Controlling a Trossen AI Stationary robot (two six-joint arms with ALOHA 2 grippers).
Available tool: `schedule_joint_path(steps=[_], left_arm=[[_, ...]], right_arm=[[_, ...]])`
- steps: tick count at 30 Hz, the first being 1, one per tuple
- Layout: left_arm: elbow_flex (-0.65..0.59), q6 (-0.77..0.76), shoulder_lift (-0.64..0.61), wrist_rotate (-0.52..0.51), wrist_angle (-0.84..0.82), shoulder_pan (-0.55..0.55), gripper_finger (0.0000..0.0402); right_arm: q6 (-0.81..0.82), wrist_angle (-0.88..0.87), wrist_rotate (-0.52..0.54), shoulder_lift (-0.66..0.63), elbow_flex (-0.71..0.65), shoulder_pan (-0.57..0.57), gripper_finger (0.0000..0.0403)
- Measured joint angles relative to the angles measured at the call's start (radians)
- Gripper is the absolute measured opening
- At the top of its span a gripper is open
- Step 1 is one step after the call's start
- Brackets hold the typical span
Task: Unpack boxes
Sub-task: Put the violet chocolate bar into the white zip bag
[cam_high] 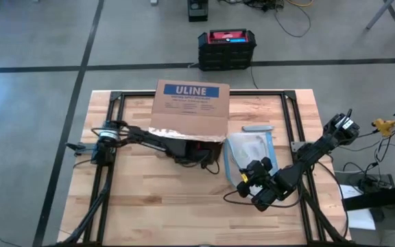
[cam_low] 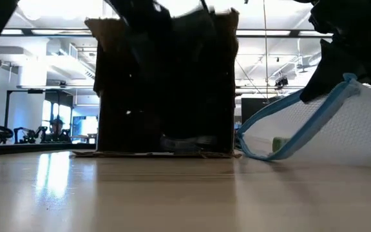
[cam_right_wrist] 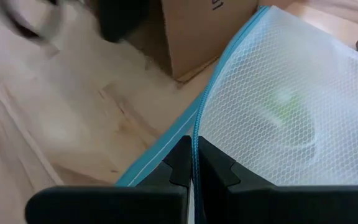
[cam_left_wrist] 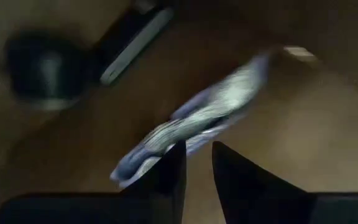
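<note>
The brown cardboard box [cam_high: 189,108] with the blue ULINE label lies at the table's far middle, its open side facing the near edge. My left gripper [cam_left_wrist: 197,146] reaches into that opening [cam_high: 199,152]; its fingers stand a narrow gap apart. A pale blue-white packet [cam_left_wrist: 210,109] lies inside the box, just past the fingertips. My right gripper [cam_right_wrist: 194,155] is shut on the clear blue-edged pouch [cam_high: 249,147], which lies right of the box. Something green [cam_right_wrist: 284,106] sits inside the pouch. My left gripper: the packet's near end [cam_left_wrist: 160,140] shows right at the fingertips, but the view is blurred and I cannot tell whether they touch it. My right gripper pinches the pouch's blue-edged rim [cam_right_wrist: 194,140] between its two fingers, coming slanting down from the table's right side. That rim is raised [cam_low: 340,90], while the pouch's lower side rests on the table.
A black crate with a red top [cam_high: 226,48] stands on the floor beyond the table's far edge. A small grey thing [cam_high: 257,128] lies right of the box, behind the pouch. Black frame rails [cam_high: 290,116] run along the table. Bare wood [cam_high: 163,206] lies toward the near edge.
</note>
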Motion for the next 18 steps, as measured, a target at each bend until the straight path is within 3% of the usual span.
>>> schedule_joint_path(steps=[8,10,14,18], left_arm=[[-0.037,0.409,-0.113,0.072,0.052,-0.020,0.0064],[-0.073,0.512,-0.116,0.148,0.136,0.004,0.0068],[-0.142,0.597,-0.123,0.354,0.294,0.049,0.0085],[-0.213,0.664,-0.119,0.353,0.397,0.072,0.0107]], right_arm=[[-0.054,0.019,-0.021,-0.003,0.000,0.000,0.0000],[-0.063,0.024,-0.023,-0.003,0.000,0.000,0.0000],[-0.063,0.027,-0.022,-0.003,0.000,0.000,0.0000],[-0.062,0.041,-0.023,-0.003,0.000,0.000,0.0000]])
